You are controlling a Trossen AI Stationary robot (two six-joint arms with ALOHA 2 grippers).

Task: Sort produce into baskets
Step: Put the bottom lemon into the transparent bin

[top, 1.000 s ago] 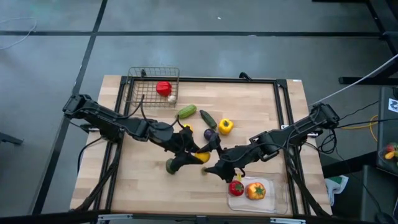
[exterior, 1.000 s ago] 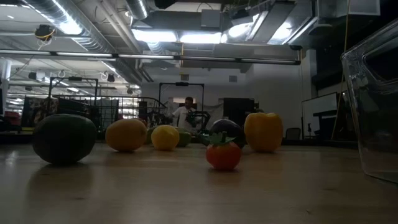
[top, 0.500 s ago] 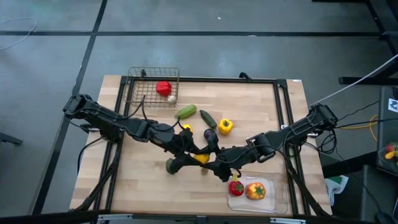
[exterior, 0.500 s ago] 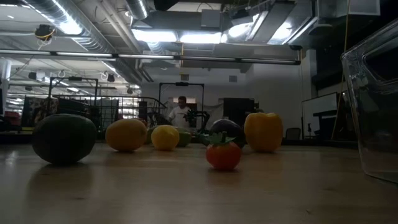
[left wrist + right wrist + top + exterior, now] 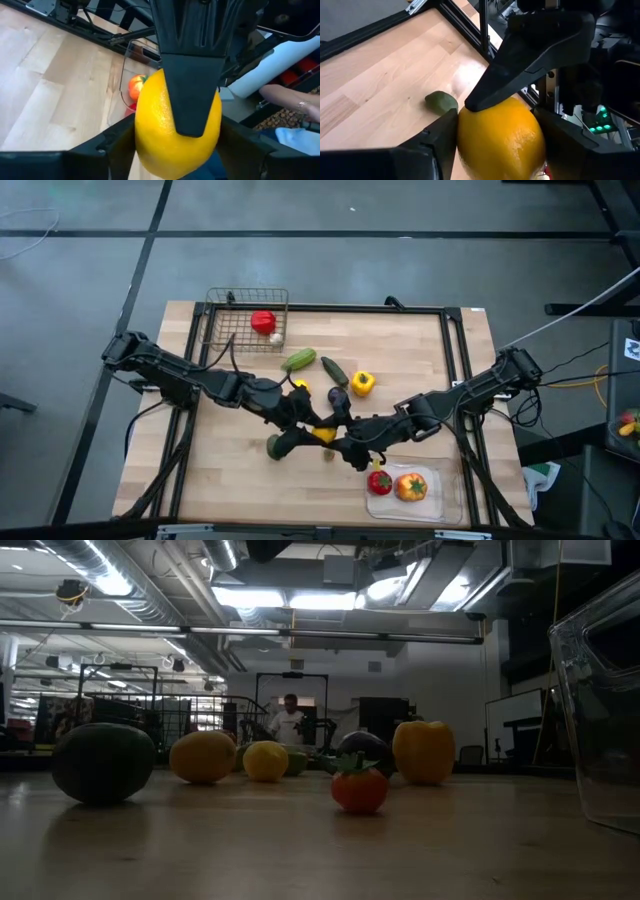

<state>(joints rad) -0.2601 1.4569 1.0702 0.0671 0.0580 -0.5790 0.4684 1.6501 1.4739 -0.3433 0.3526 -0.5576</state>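
Left gripper [image 5: 318, 430] grips a lemon [image 5: 177, 127] mid-table, fingers closed on its sides. Right gripper [image 5: 345, 442] meets it there, its fingers [image 5: 437, 140] clamped on the same lemon. The arms partly hide the fruit from above; clear tray [image 5: 445, 505] sits near.

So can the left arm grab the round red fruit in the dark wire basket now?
Probably not yet. The left gripper is full: it clamps the yellow lemon, which the right gripper also grips. Nothing covers the round red fruit in the dark wire basket, so afterwards the way looks free.
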